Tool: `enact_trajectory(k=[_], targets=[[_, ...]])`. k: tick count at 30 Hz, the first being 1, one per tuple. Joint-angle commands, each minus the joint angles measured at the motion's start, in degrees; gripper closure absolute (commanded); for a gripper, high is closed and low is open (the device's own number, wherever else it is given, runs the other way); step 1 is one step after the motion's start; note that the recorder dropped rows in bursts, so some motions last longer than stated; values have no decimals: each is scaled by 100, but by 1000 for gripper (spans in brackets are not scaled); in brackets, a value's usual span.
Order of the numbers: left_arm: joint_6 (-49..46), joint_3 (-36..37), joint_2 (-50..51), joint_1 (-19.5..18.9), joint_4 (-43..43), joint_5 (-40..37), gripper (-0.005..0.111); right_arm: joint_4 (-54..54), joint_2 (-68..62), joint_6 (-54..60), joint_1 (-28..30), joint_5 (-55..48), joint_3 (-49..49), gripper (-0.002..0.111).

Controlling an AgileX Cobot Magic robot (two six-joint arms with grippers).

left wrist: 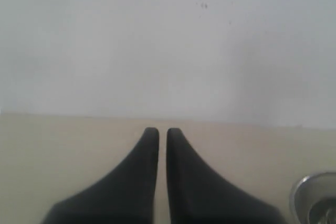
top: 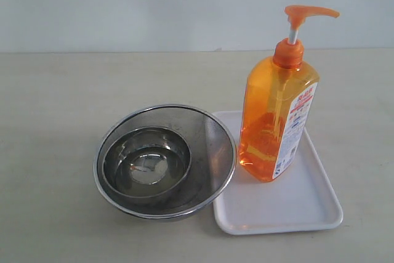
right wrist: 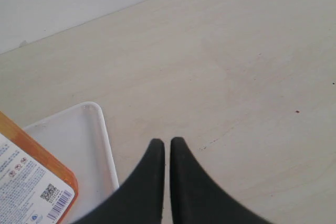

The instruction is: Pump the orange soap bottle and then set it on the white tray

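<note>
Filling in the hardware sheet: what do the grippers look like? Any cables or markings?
Left gripper and right gripper look alike: two plain black fingers each, broad at the base, curving in to narrow rounded tips. No markings or cables show. The arms themselves are out of every view.

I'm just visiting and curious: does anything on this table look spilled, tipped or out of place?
Nothing stands out. The tall translucent orange plastic soap bottle stands upright on the flat white plastic tray, with no spill visible. A small round steel bowl sits nested inside a larger steel bowl beside the tray.
</note>
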State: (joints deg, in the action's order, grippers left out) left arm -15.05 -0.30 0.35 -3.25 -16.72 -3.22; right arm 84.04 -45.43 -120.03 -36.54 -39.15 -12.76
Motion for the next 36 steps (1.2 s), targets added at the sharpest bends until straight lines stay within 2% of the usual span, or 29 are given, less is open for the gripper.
enact_trajectory(k=[1, 7, 26, 32, 36], targets=[[21, 30, -35, -19, -22, -709, 102, 2, 15, 44, -13, 12, 18, 108], [21, 30, -35, -19, -22, -1477, 102, 2, 15, 44, -13, 12, 18, 108], [8, 30, -35, -19, -3, -1477, 102, 2, 15, 44, -13, 12, 18, 108], [1136, 30, -35, -19, 1456, -1341, 102, 2, 15, 44, -13, 12, 18, 108], [1249, 30, -35, -19, 1500, -1327, 102, 2, 15, 44, -13, 12, 18, 108]])
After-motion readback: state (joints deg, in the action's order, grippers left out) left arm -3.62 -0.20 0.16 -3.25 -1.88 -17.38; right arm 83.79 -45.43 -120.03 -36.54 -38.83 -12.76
